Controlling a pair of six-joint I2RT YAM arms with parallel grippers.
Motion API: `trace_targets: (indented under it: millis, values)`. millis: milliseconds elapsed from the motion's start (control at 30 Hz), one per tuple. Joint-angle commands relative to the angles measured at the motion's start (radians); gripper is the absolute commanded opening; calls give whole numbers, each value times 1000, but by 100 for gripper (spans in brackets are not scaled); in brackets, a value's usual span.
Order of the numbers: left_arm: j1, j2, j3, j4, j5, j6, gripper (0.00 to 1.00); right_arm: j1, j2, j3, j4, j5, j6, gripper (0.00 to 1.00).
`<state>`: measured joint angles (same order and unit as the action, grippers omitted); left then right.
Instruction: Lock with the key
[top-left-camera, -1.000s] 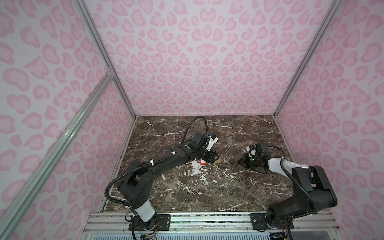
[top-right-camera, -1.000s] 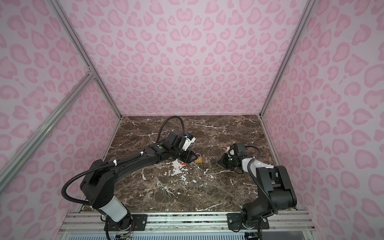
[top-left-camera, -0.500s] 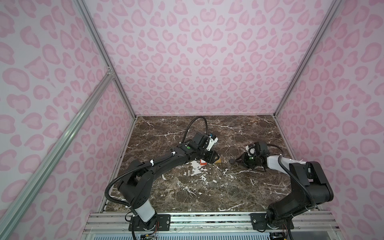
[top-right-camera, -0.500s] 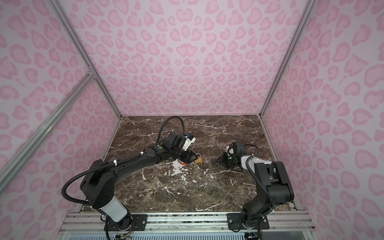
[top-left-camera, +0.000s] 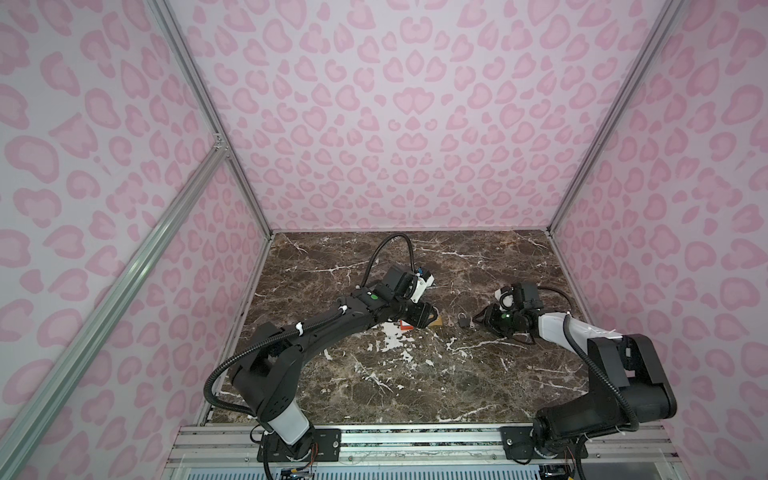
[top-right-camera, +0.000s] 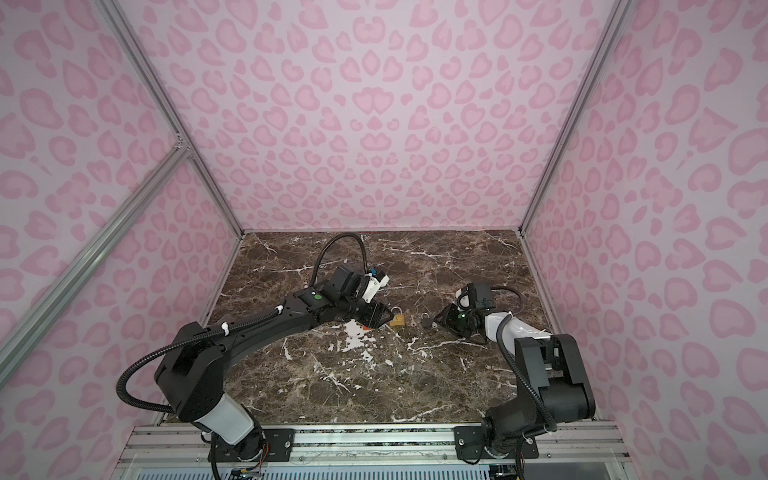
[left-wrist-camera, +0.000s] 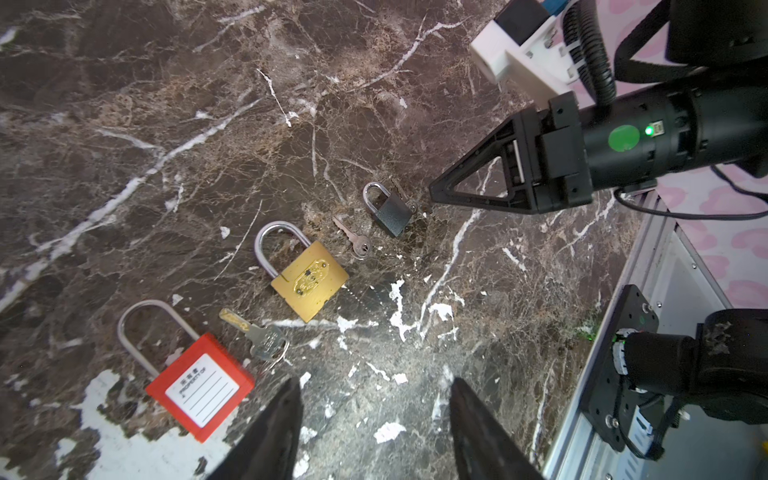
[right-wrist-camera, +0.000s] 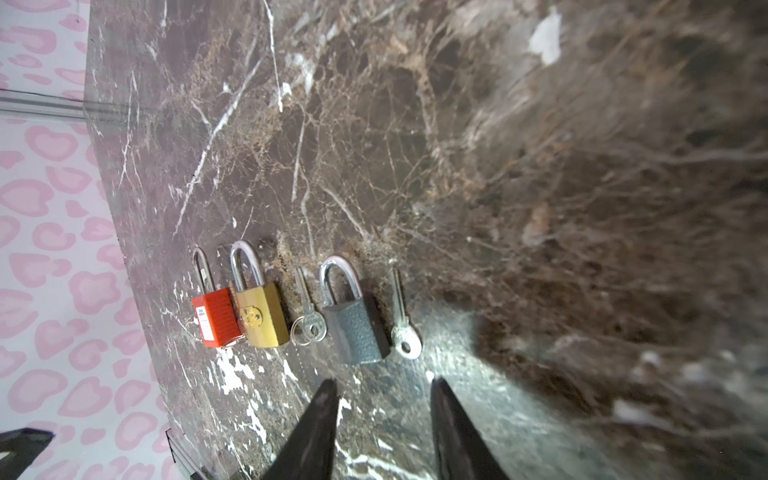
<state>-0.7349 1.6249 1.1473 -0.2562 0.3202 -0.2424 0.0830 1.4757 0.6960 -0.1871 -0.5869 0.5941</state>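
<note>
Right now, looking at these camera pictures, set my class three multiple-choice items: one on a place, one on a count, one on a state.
1. Which padlock lies in the middle of the row? A red; B brass; C dark grey.
2. How many keys lie loose? A one; B three; C six.
3. The right gripper is: A shut on a key; B shut on a padlock; C open and empty.

Answers:
1 B: the brass padlock lies between the red padlock and the dark grey padlock.
2 B: there is a key by red, a key by brass and a key by grey.
3 C: its fingers stand apart with nothing between them.
</note>
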Motion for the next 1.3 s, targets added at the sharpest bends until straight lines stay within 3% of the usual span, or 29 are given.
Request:
trace_targets:
  millis: [0,33,133,233,367,500,633,767,867,1033,1267]
  values:
    - [7,-41,-36,51,-74,-29,97,3,-50,15,-59,69,-58,90]
    - [10,-57,-54,68,-97,-31,97,4,-74,21,-76,90,-79,97]
    - [26,-126,-124,148,-180,-48,97,5,-150,41,-123,171,-142,98]
    - [50,-232,-218,220,-397,-84,97,10,-253,15,-85,252,-214,98]
    - [99,-431,-420,381,-702,-78,97,10,-435,-116,118,356,-262,98]
    - [198,-610,-574,474,-822,-52,97,11,-636,-331,414,583,-285,98]
    - [328,-759,-692,514,-825,-21,97,2,-719,-461,588,829,-354,98]
    - [448,-879,-836,646,-801,51,98,-31,-646,-448,600,900,-410,98]
    - [549,-911,-899,679,-773,42,97,-52,-542,-459,726,892,-421,98]
    - [672,-857,-955,794,-651,15,97,-52,-334,-475,978,875,-491,98]
    - [678,-595,-960,1068,-599,165,97,-81,-175,-492,1164,884,-489,98]
